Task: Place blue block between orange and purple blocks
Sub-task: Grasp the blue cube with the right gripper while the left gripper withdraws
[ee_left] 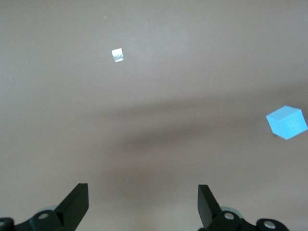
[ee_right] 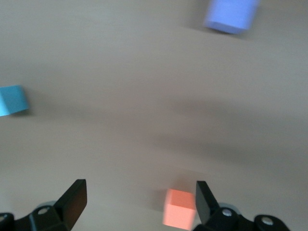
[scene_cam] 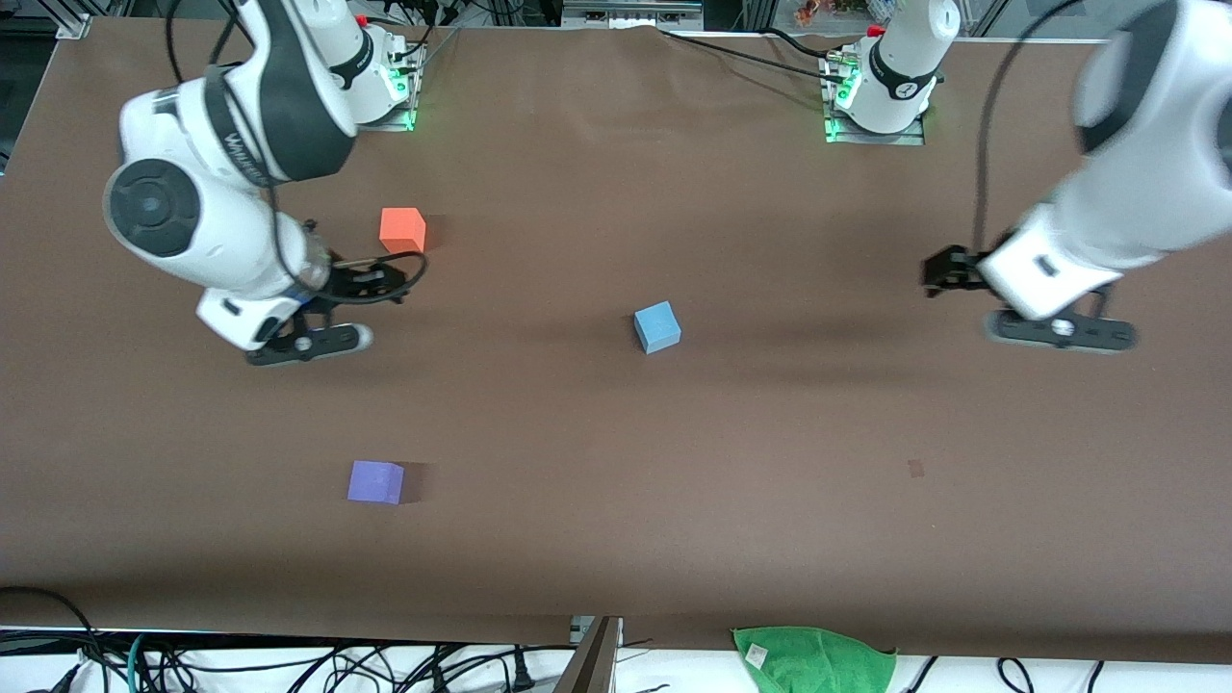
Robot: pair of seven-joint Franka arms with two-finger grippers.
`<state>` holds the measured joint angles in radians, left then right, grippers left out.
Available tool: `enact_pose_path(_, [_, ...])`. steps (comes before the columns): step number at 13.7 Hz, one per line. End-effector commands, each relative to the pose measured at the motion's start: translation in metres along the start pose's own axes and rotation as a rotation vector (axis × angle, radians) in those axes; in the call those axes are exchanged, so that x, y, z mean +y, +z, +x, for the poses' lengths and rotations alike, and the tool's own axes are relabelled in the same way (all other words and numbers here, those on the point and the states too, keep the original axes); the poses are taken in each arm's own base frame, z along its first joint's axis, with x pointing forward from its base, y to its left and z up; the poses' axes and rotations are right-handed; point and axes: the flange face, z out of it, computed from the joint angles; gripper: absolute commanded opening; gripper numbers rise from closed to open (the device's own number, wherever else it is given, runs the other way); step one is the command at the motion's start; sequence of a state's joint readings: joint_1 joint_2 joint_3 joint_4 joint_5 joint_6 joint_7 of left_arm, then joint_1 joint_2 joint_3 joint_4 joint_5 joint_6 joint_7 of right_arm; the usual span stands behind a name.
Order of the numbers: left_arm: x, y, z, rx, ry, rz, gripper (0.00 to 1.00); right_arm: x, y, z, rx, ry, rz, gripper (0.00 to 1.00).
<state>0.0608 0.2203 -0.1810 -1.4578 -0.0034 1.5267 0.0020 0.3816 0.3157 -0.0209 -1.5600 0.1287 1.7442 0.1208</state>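
Observation:
The blue block [scene_cam: 657,327] sits near the middle of the table. The orange block [scene_cam: 402,230] stands toward the right arm's end, and the purple block [scene_cam: 375,481] lies nearer the front camera than it. My right gripper [scene_cam: 308,343] hangs open and empty over bare table beside the orange block. Its wrist view shows the open gripper [ee_right: 139,198], the orange block [ee_right: 179,208] by one finger, the blue block [ee_right: 13,100] and the purple block [ee_right: 231,15]. My left gripper [scene_cam: 1062,330] hangs open and empty over the left arm's end. Its wrist view shows the open gripper [ee_left: 143,199] and the blue block [ee_left: 287,122].
A green cloth [scene_cam: 813,659] lies at the table's edge nearest the front camera, with cables beside it. A small mark [scene_cam: 915,468] is on the brown table top and shows as a shiny patch in the left wrist view [ee_left: 117,55].

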Motion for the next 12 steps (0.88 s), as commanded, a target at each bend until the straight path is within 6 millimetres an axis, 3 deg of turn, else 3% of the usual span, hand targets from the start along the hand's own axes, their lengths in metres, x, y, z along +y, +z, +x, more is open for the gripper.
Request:
enact_pose_path(1, [-0.026, 0.005, -0.04, -0.013, 0.044, -0.032, 1.0, -0.076, 0.033, 0.006, 0.03, 0.004, 0.018, 1.0])
enact_pose_path(2, [-0.031, 0.006, -0.056, -0.005, 0.029, -0.032, 1.0, -0.103, 0.049, 0.006, 0.036, -0.002, 0.017, 1.0])
enact_pose_path(3, [-0.021, -0.001, -0.067, 0.002, 0.044, -0.026, 1.0, -0.134, 0.063, 0.002, 0.046, -0.042, 0.011, 1.0])
enact_pose_path(4, [-0.002, -0.005, -0.069, -0.011, 0.061, -0.01, 1.0, -0.16, 0.075, 0.001, 0.072, -0.078, 0.013, 1.0])
enact_pose_path(6, [0.016, -0.01, -0.062, -0.022, 0.091, -0.007, 1.0, -0.203, 0.106, 0.005, 0.124, -0.135, 0.021, 1.0])
enact_pose_path(8, [0.049, -0.009, -0.061, -0.019, 0.14, -0.007, 1.0, -0.242, 0.141, 0.018, 0.183, -0.101, 0.037, 1.0])
enact_pose_path(10, [0.078, -0.004, -0.062, -0.032, 0.138, -0.006, 1.0, -0.273, 0.188, 0.034, 0.236, -0.05, 0.049, 1.0])
enact_pose_path(12, [0.115, -0.003, -0.072, -0.052, 0.178, 0.008, 1.0, -0.299, 0.217, 0.035, 0.284, 0.009, 0.067, 1.0])
